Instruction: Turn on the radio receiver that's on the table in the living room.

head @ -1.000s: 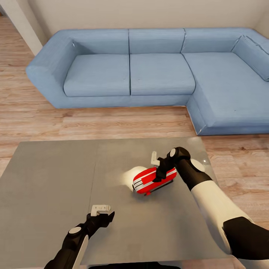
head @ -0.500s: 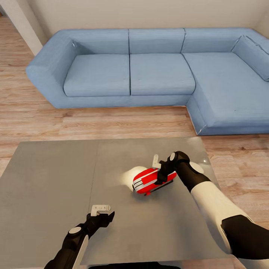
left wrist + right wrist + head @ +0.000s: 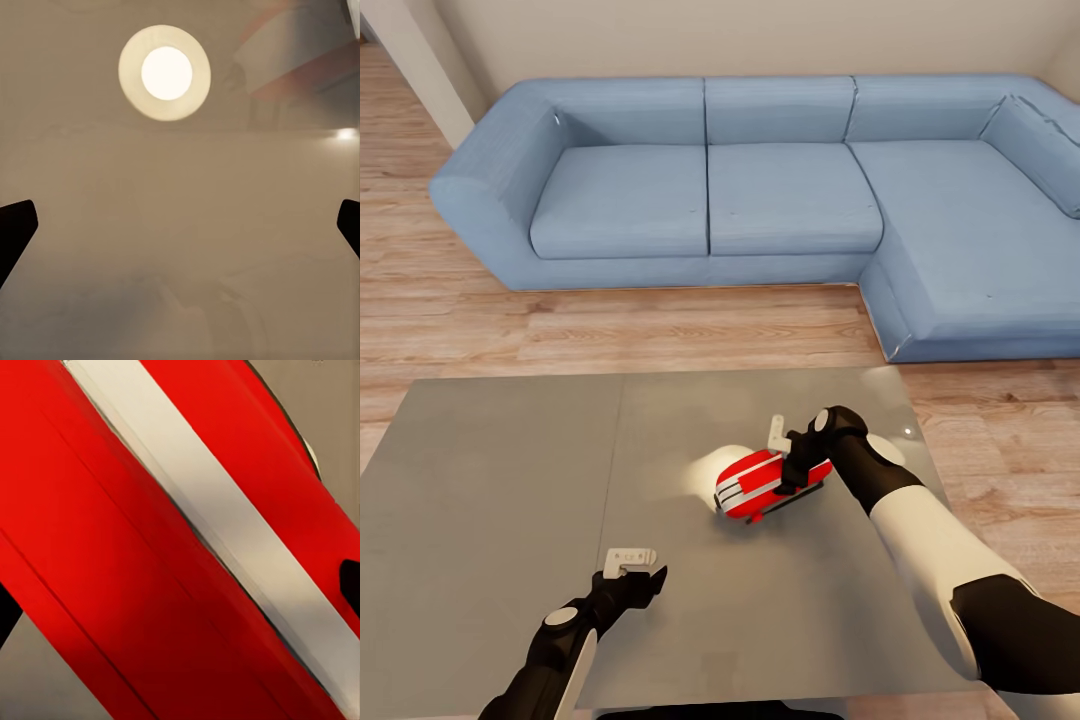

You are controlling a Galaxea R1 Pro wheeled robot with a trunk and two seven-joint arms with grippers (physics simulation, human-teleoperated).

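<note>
No text, label, brand, number or sign can be read in any of the views. The red casing and white band of the radio receiver [image 3: 770,482] are seen to be bare of lettering. Nothing legible is carried by the grey top of the bench [image 3: 510,480] around it.

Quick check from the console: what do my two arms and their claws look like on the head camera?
Both arms have glossy white shells with black joint sections and a round white cap near the wrist. Each black wrist ends in a claw with black fingers: the left claw and the right claw. No cables or markings are visible.
</note>
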